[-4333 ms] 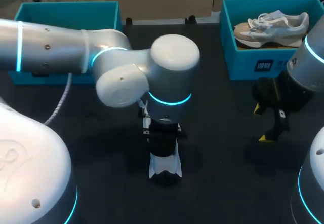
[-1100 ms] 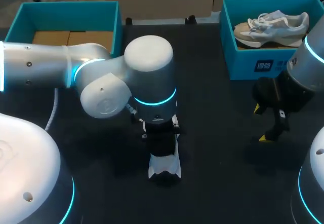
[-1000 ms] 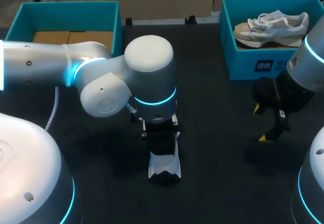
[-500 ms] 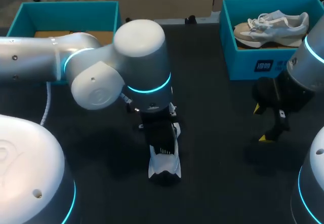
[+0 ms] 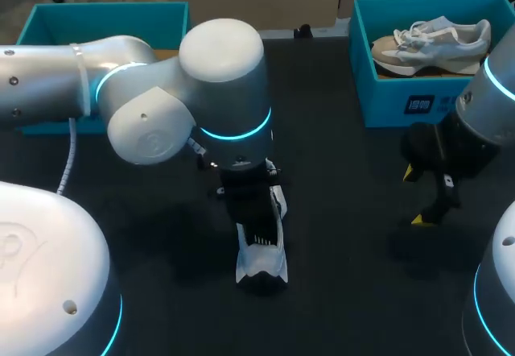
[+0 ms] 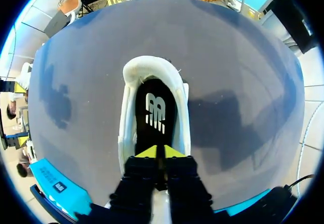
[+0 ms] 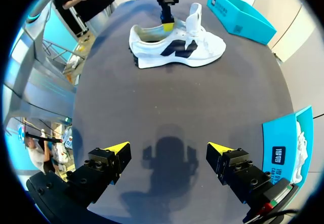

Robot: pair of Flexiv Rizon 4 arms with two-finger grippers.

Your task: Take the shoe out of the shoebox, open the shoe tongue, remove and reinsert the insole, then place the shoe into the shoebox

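A white shoe (image 5: 261, 265) with a dark side logo stands upright on the black table near its middle, also seen in the right wrist view (image 7: 177, 46). Its black insole (image 6: 154, 112) lies flat inside. My left gripper (image 6: 160, 152) reaches down into the shoe's opening by the tongue, yellow tips together just over the insole, with nothing visibly pinched between them. From the right wrist view the left gripper (image 7: 167, 25) stands upright inside the collar. My right gripper (image 7: 172, 148) hovers open and empty over bare table at the right (image 5: 414, 196), well away from the shoe.
A teal shoebox (image 5: 418, 98) at the far right holds a second, grey-and-beige shoe (image 5: 430, 40). Another teal shoebox (image 5: 109, 14) stands at the far left, partly behind my left arm. The table's front right shows bare black surface.
My left gripper has risen and turned a little but stayed in the shoe's opening. The shoe and the right arm have not moved.
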